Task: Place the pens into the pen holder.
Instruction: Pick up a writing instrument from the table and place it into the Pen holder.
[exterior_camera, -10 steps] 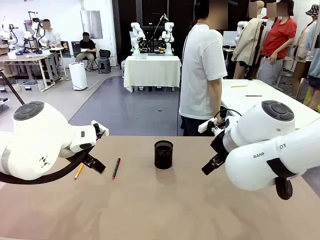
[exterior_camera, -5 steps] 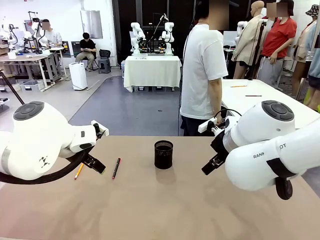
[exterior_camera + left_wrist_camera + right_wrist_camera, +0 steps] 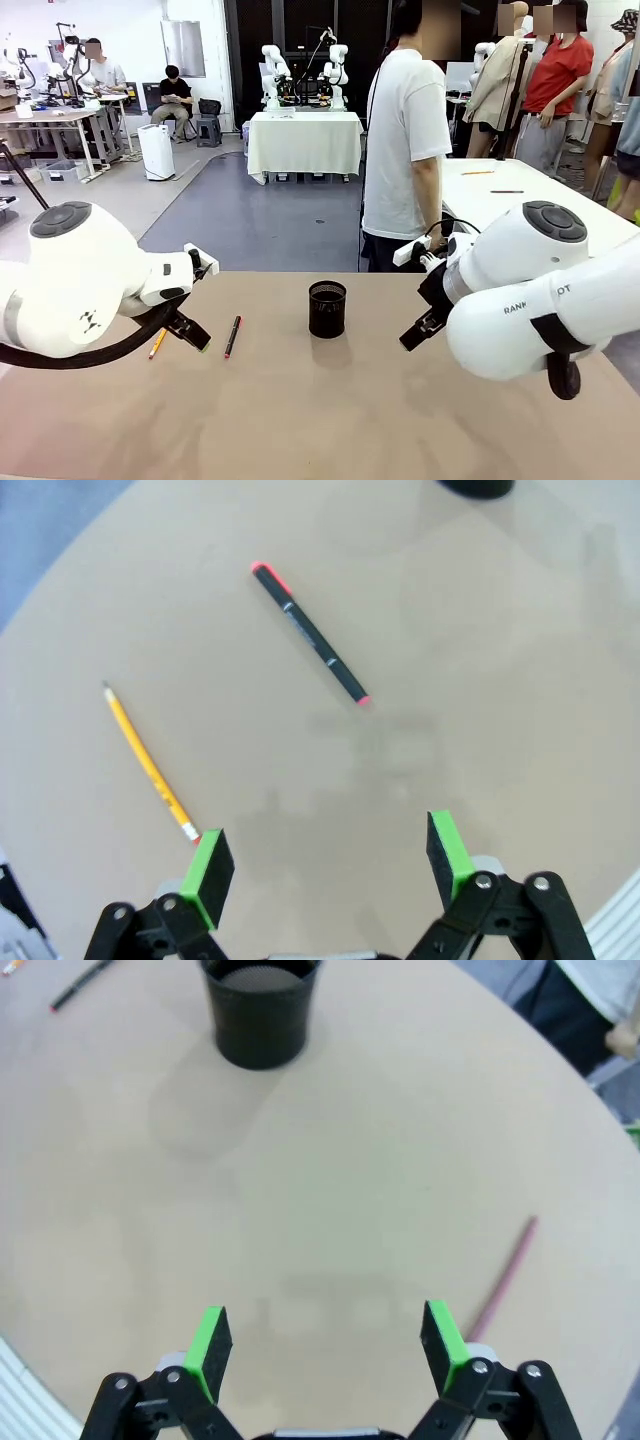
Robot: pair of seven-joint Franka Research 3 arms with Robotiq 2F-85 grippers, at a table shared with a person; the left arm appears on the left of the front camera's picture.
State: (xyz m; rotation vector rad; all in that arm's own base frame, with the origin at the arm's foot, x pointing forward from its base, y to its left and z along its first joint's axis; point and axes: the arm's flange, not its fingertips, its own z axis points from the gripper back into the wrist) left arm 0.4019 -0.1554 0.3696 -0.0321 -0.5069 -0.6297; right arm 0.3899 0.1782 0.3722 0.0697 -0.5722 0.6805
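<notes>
Front view: the tan table (image 3: 320,420) had the small black cylindrical mesh pen holder (image 3: 327,308) standing mid-table. The left gripper (image 3: 328,830) hung wide open, nearest two pens. The black pen with pink-red ends (image 3: 310,648) lay ahead of it, slanted across the jaw gap, with the yellow-orange pencil (image 3: 150,765) by one pad. The right gripper (image 3: 325,1315), open too, had the thin reddish-brown pen (image 3: 505,1278) just beside it.
</notes>
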